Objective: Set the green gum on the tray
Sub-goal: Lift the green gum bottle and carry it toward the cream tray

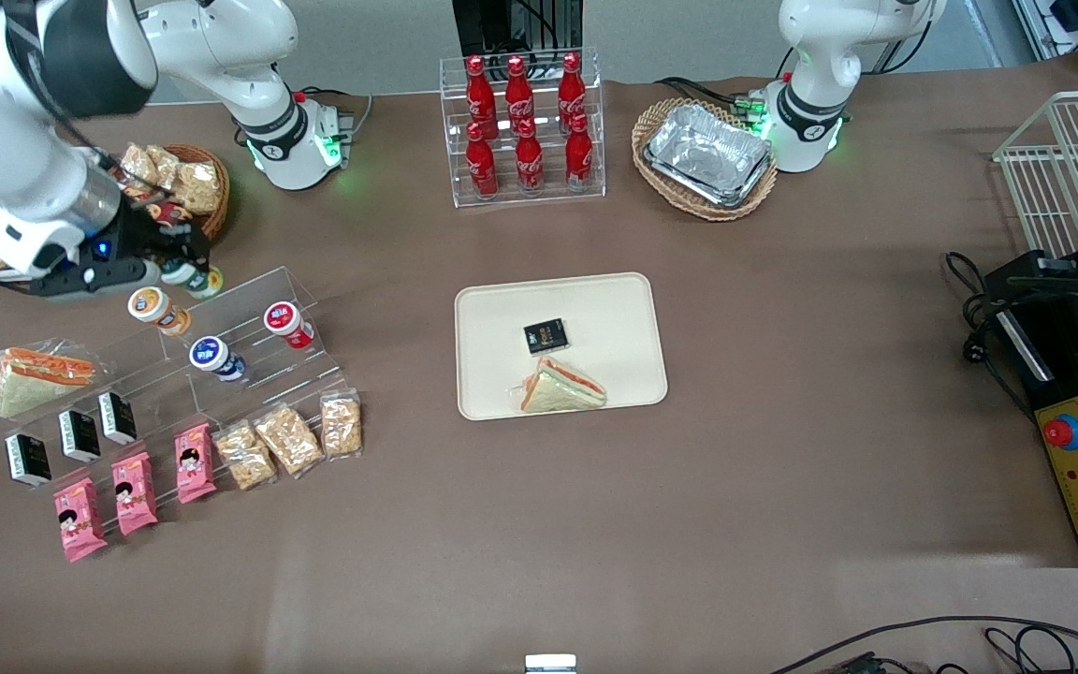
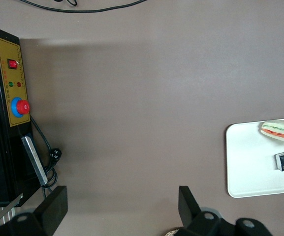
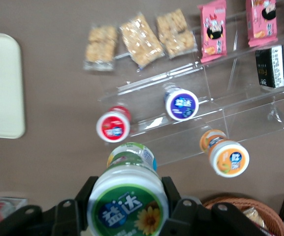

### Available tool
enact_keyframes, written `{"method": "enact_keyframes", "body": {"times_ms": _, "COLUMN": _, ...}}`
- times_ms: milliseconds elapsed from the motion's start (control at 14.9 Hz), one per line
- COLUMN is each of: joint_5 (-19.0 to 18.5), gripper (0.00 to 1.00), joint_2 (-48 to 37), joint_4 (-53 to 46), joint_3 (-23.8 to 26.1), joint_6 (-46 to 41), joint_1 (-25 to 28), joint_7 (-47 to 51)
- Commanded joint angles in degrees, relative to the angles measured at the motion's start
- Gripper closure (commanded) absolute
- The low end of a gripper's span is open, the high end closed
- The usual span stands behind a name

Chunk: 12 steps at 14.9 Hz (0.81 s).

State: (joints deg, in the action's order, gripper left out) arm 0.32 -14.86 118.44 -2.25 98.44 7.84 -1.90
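Note:
My right gripper (image 1: 182, 267) is shut on the green gum (image 3: 127, 206), a canister with a white-rimmed green lid. The fingers (image 3: 177, 196) press both its sides. In the front view the gripper and the gum (image 1: 178, 272) are over the top step of a clear stepped shelf (image 1: 249, 328), toward the working arm's end of the table. The green-yellow part is the held canister's other end. The cream tray (image 1: 595, 309) lies at the table's middle, and its corner shows in the right wrist view (image 3: 1, 83). It holds a sandwich (image 1: 562, 388) and a black packet (image 1: 546, 336).
On the shelf lie an orange-lidded canister (image 1: 153, 307), a blue-lidded one (image 1: 211, 356) and a red-lidded one (image 1: 286, 321). Snack bags (image 1: 291, 438) and pink packs (image 1: 135, 491) lie nearer the camera. A wicker snack basket (image 1: 193, 183) is close to the gripper. A cola rack (image 1: 522, 126) stands farther back.

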Motion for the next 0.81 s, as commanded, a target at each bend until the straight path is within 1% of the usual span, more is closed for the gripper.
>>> {"method": "enact_keyframes", "body": {"times_ms": 0, "joint_5": 1.69, "gripper": 0.66, "joint_2": 1.93, "joint_4": -7.87, "joint_3": -0.21, "joint_6": -5.89, "joint_1": 6.29, "joint_7": 9.15}}
{"method": "enact_keyframes", "body": {"times_ms": 202, "joint_5": 4.85, "gripper": 0.66, "joint_2": 3.51, "joint_4": -7.97, "joint_3": -0.21, "joint_6": -4.76, "joint_1": 13.4, "joint_7": 22.77}}
{"method": "enact_keyframes", "body": {"times_ms": 269, "joint_5": 5.82, "gripper": 0.66, "joint_2": 4.65, "joint_4": -7.97, "joint_3": -0.21, "joint_6": -2.93, "joint_1": 15.6, "joint_7": 27.08}}
{"method": "enact_keyframes", "body": {"times_ms": 337, "joint_5": 6.35, "gripper": 0.66, "joint_2": 6.05, "joint_4": -7.79, "joint_3": -0.21, "joint_6": -0.21, "joint_1": 17.98, "joint_7": 31.64}}
{"method": "enact_keyframes", "body": {"times_ms": 538, "joint_5": 6.35, "gripper": 0.66, "joint_2": 10.88, "joint_4": -7.09, "joint_3": -0.3, "joint_6": 7.7, "joint_1": 25.45, "joint_7": 43.7}}
{"method": "enact_keyframes", "body": {"times_ms": 740, "joint_5": 6.18, "gripper": 0.66, "joint_2": 15.46, "joint_4": -1.83, "joint_3": -0.3, "joint_6": 19.81, "joint_1": 30.46, "joint_7": 53.1}}
